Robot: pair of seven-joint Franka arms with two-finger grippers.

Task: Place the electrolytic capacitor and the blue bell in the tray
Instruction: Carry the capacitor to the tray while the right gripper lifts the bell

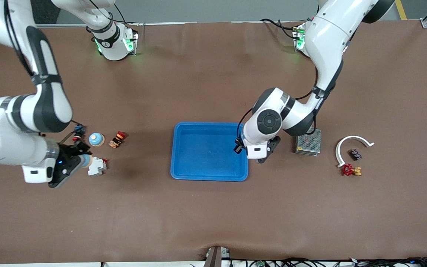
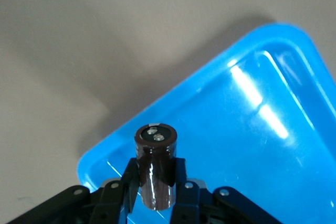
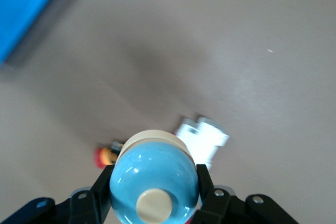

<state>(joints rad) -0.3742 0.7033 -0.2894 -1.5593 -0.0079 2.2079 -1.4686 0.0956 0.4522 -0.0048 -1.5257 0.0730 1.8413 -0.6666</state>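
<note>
A dark brown electrolytic capacitor (image 2: 156,156) with a shiny sleeve stands upright between the fingers of my left gripper (image 2: 156,182), which is shut on it. That gripper (image 1: 261,159) hangs over the rim of the bright blue tray (image 1: 206,152) at the left arm's end, above a corner of the tray (image 2: 252,145). The capacitor is hidden in the front view. My right gripper (image 3: 154,187) is shut on a blue bell (image 3: 157,174) with a cream button. It (image 1: 82,161) holds the bell (image 1: 85,160) well above the table toward the right arm's end.
Another blue bell (image 1: 96,139), a red and yellow push button (image 1: 117,139) and a white breaker (image 1: 97,167) lie by the right gripper. Toward the left arm's end are a grey mesh box (image 1: 308,142), a white arc (image 1: 350,146) and a red valve (image 1: 348,169).
</note>
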